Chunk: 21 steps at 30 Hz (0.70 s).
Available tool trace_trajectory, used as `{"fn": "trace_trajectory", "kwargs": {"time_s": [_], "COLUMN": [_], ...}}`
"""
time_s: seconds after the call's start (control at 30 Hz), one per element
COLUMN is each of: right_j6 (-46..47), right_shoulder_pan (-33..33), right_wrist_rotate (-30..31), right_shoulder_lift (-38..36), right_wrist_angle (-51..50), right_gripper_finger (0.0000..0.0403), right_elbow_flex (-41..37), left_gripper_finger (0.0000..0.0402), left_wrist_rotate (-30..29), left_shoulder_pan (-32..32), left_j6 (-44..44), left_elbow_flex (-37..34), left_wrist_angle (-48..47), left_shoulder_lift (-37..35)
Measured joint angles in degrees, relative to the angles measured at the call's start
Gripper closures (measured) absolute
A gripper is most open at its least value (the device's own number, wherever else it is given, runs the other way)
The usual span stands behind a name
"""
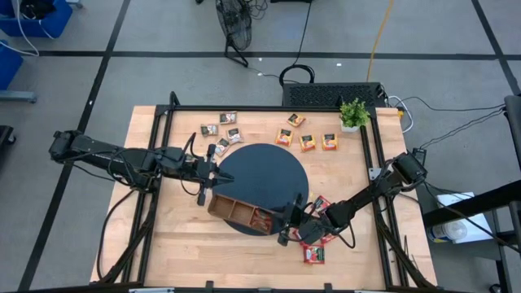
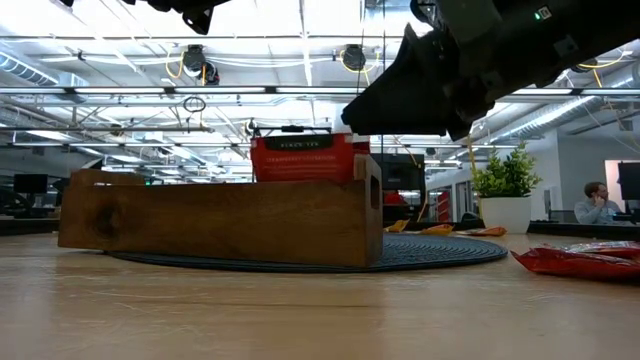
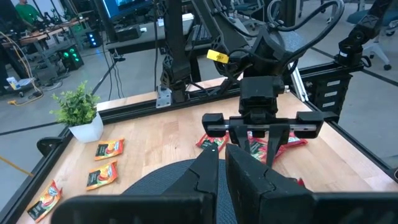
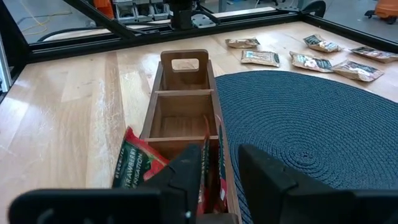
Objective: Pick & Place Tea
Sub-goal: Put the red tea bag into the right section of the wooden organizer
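Pale wooden boards are making up the surface [image 1: 183, 248], and a dark round woven mat [image 1: 269, 175] is lying at its middle. A long wooden tray [image 1: 242, 212] is sitting on the mat's near-left rim.

From above, the right gripper [image 1: 286, 224] is hanging at the tray's right end, while the left gripper [image 1: 205, 172] is waiting beside the tray's other end, jaws clenched on nothing. The right wrist view is looking into the tray: red sachets [image 4: 208, 163] are standing upright in the nearest compartment, directly between the right fingers [image 4: 186, 171], which are standing a little apart on either side of them; whether they are pressing the sachets cannot be told. Another red sachet [image 4: 132, 163] is leaning out over the tray's rim there. The two farther compartments are showing bare wood.

The low view is also showing a red sachet poking above the tray's rim [image 2: 302, 158].

Orange sachets [image 1: 308, 140] are lying near the far edge beside a small potted plant [image 1: 354, 114]; dark brown sachets [image 1: 221, 129] are lying toward the far left. More red sachets [image 1: 316, 244] are lying on the boards under the right arm, toward the near edge.
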Motion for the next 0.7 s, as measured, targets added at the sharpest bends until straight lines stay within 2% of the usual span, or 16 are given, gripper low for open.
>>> {"fn": "trace_trajectory", "kwargs": {"time_s": [0.3,0.37,0.47,0.53,0.6,0.7], "right_j6": [-3.2,-5.0,-8.5,-10.6,-12.3,-12.5], "right_shoulder_pan": [0.0,0.4,1.2,2.3,3.8,5.5], "right_wrist_rotate": [-0.4,-3.9,-13.7,-16.7,-15.2,-11.3], "right_shoulder_lift": [0.0,0.0,0.0,0.0,0.0,1.6], "right_wrist_angle": [6.6,10.1,16.0,17.3,12.7,-1.1], "right_gripper_finger": [0.0278,0.0278,0.0282,0.0287,0.0298,0.0334], "right_elbow_flex": [0.0,0.0,0.0,0.3,2.6,10.7], "left_gripper_finger": [0.0364,0.0364,0.0364,0.0364,0.0364,0.0364], "left_wrist_rotate": [0.0,0.0,0.0,0.0,0.0,0.0], "left_shoulder_pan": [0.0,0.0,0.0,0.0,0.0,0.0], "left_j6": [0.0,0.0,0.0,0.0,0.0,0.0], "left_elbow_flex": [0.0,0.0,0.0,0.0,0.0,0.0], "left_wrist_angle": [0.0,0.0,0.0,0.0,0.0,0.0], "left_shoulder_lift": [0.0,0.0,0.0,0.0,0.0,0.0]}}
